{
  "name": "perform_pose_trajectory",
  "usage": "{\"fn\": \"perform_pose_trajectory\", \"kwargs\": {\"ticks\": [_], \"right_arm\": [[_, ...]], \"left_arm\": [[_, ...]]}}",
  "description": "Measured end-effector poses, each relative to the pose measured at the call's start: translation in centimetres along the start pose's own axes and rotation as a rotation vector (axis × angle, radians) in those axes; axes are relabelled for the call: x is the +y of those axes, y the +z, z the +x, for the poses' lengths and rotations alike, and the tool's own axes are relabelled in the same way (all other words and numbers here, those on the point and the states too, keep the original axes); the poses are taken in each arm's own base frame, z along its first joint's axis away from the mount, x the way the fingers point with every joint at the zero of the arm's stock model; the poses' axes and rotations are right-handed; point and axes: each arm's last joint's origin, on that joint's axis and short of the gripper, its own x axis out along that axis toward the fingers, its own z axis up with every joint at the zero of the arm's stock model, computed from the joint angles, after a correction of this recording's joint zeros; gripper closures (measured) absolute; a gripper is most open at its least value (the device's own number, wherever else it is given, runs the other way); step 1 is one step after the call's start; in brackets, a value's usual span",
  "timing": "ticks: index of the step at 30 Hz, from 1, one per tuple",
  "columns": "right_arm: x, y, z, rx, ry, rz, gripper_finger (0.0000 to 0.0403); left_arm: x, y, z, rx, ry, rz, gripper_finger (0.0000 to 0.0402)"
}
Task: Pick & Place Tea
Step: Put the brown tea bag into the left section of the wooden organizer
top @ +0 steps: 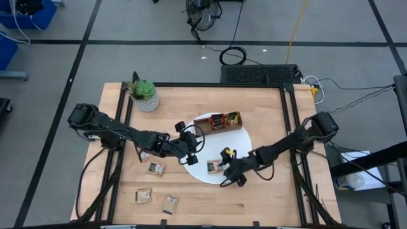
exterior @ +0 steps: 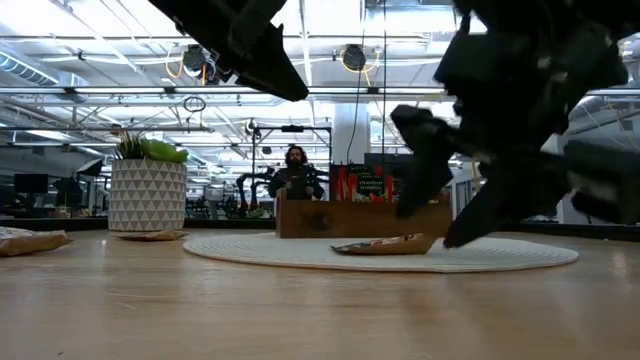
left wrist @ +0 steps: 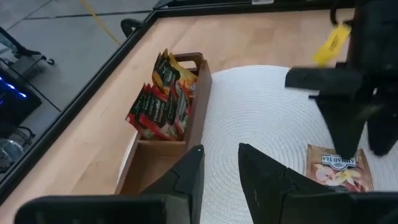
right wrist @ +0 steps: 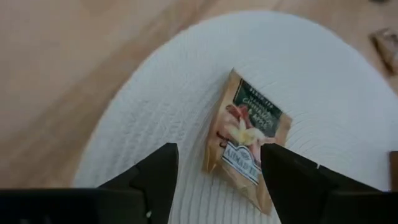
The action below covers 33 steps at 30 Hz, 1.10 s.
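A beige tea sachet (right wrist: 249, 142) with a printed label lies flat on the round white plate (top: 236, 143), also seen in the low view (exterior: 385, 244). My right gripper (right wrist: 217, 168) hangs open just over it, slanting down, one finger on each side, touching nothing I can see. My left gripper (left wrist: 221, 165) hovers open over the plate's left part (top: 189, 151), nothing between its fingers. The wooden tray (left wrist: 196, 106) at the plate's far edge holds red and yellow sachets (left wrist: 158, 109) standing on edge.
Several loose sachets lie on the table near the front left (top: 156, 168) (top: 145, 196) (top: 170, 203). A potted plant (top: 145, 95) stands at the far left corner. A person (exterior: 295, 172) sits in the room beyond the table.
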Motion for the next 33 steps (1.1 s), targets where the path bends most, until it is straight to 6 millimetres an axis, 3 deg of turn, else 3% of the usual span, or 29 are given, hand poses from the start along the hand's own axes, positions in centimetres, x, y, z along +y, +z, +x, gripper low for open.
{"fn": "perform_pose_trajectory", "kwargs": {"ticks": [11, 15, 21, 27, 33], "right_arm": [[0.0, -0.8, 1.1, 0.058, -0.061, -0.017, 0.0226], [0.2, -0.8, 1.1, 0.049, -0.021, -0.017, 0.0277], [0.3, -0.8, 1.1, 0.048, -0.007, 0.004, 0.0388], [0.4, -0.6, 1.0, 0.036, -0.025, -0.01, 0.04], [0.4, 1.6, -0.9, 0.035, -0.256, -0.133, 0.0402]], "left_arm": [[0.0, 0.0, 0.0, 0.0, 0.0, -0.005, 0.0298], [0.0, 0.0, 0.0, 0.0, 0.0, -0.006, 0.0298], [0.0, 0.0, 0.0, 0.0, 0.0, -0.013, 0.0298], [0.0, 0.0, 0.0, 0.0, 0.0, -0.021, 0.0298], [0.0, 0.0, 0.0, -0.003, 0.0, -0.042, 0.0298]]}}
